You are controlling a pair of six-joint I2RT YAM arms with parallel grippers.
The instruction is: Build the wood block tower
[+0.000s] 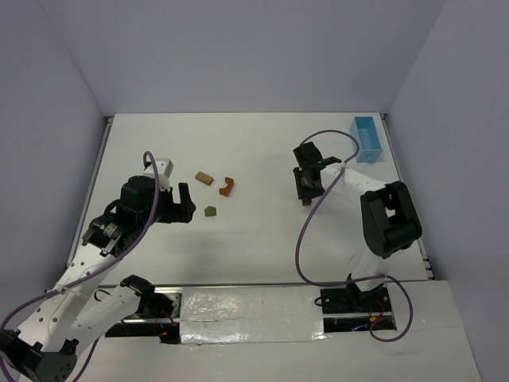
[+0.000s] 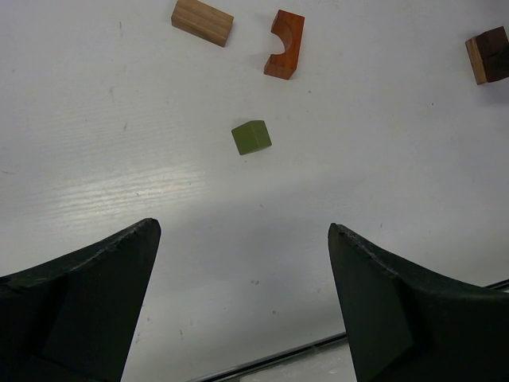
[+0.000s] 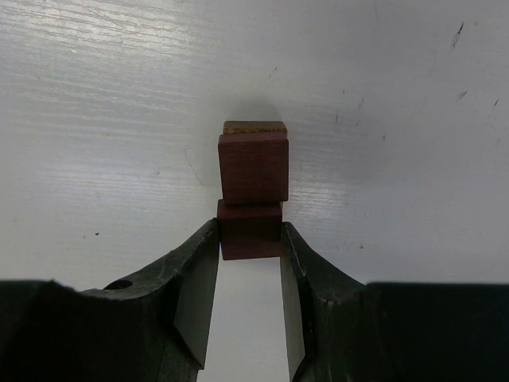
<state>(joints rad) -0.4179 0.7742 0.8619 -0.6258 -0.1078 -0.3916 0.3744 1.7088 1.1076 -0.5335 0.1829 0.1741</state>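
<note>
My right gripper (image 3: 250, 228) is shut on a dark brown wood block (image 3: 250, 231), held at its fingertips low over the table. The block's far part (image 3: 253, 167) has a tan edge. It shows as a brown speck under the right gripper (image 1: 305, 191) in the top view. A tan block (image 1: 204, 177), a reddish-orange arch (image 1: 227, 187) and an olive green cube (image 1: 210, 212) lie apart on the table. My left gripper (image 1: 187, 204) is open and empty, just left of the green cube (image 2: 251, 137), which lies ahead of the left gripper (image 2: 242, 227) in its own view.
A light blue box (image 1: 367, 139) stands at the far right edge of the table. The left wrist view also shows the tan block (image 2: 202, 21), the arch (image 2: 285, 44) and the dark brown block (image 2: 487, 54). A taped strip runs along the table's near edge (image 1: 238, 306).
</note>
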